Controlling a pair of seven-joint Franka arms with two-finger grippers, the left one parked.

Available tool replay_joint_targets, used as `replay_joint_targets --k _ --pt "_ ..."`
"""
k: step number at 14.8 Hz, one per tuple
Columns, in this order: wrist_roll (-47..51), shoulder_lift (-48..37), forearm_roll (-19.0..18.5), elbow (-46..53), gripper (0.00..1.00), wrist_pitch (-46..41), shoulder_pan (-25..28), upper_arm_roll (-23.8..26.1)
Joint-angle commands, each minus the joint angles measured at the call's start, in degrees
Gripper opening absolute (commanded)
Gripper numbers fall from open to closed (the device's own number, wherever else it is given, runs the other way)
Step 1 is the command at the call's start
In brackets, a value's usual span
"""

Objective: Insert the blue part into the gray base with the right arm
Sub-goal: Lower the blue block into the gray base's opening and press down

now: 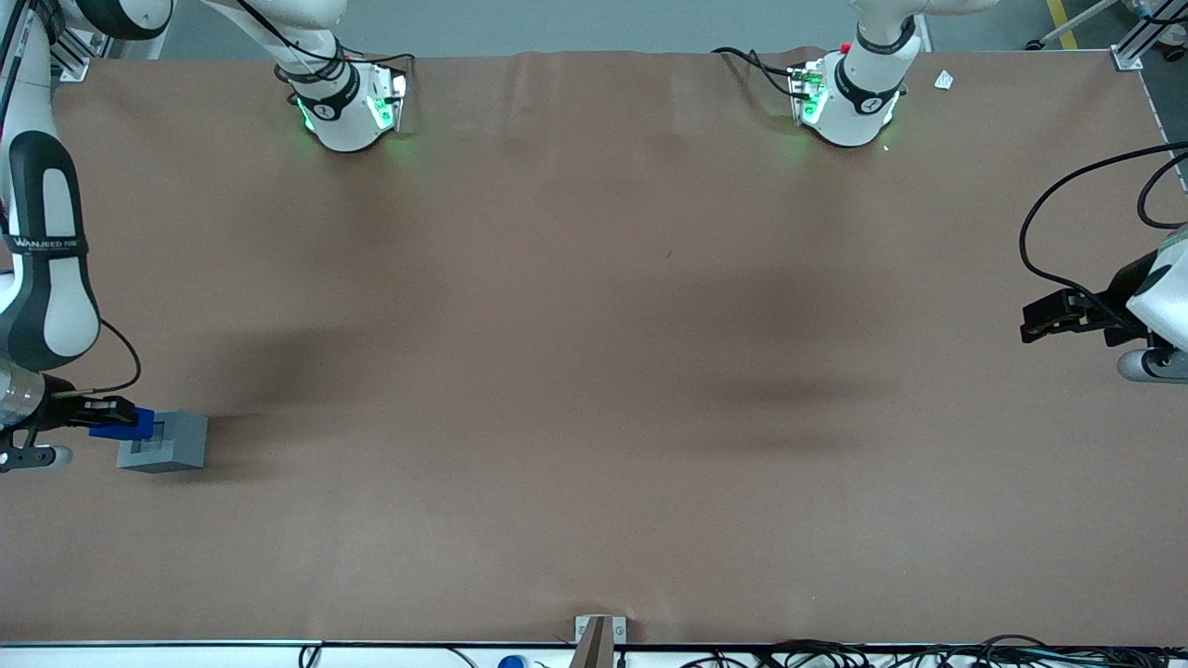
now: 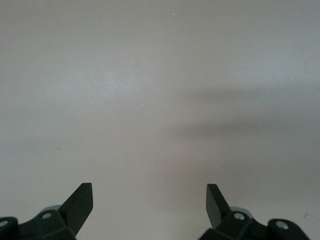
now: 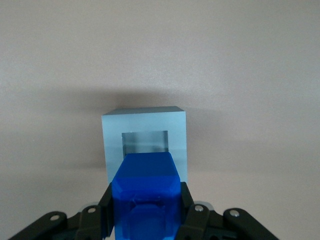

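Note:
The gray base [image 1: 172, 442] sits on the brown table near the working arm's end, its square recess facing up. My right gripper [image 1: 119, 416] is shut on the blue part [image 1: 125, 425] and holds it over the edge of the base, beside the recess. In the right wrist view the blue part [image 3: 146, 192] is clamped between the two black fingers [image 3: 105, 205], and its front end reaches the near rim of the recess in the gray base [image 3: 145, 131]. The right arm [image 1: 42, 288] stands above the gripper.
The brown table cover [image 1: 594, 371] stretches wide toward the parked arm's end. Two arm bases [image 1: 348, 102] stand at the table's edge farthest from the front camera. A small bracket [image 1: 599, 635] sits at the edge nearest it.

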Motion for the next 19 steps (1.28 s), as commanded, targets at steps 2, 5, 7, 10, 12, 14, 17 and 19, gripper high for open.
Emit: replay_joint_targets --k 2,5,7,10,12,14,17,19 --pt "0.8 0.7 0.3 0.9 0.01 0.4 -1.9 2.5" --pt "1.0 0.8 0.2 0.9 0.01 0.3 -1.7 2.5" --pt "0.9 0.9 0.2 1.0 0.01 0.3 -1.7 2.5" --pt "1.0 1.4 0.1 1.1 0.01 0.5 -1.5 2.5" --pt "1.0 1.4 0.1 1.1 0.01 1.0 -1.4 2.5" --pt "1.0 1.6 0.1 1.1 0.01 1.1 -1.4 2.5" --pt "0.9 1.7 0.1 1.3 0.01 1.1 -1.4 2.4" --pt "0.9 2.0 0.1 1.7 0.01 1.1 -1.4 2.4"
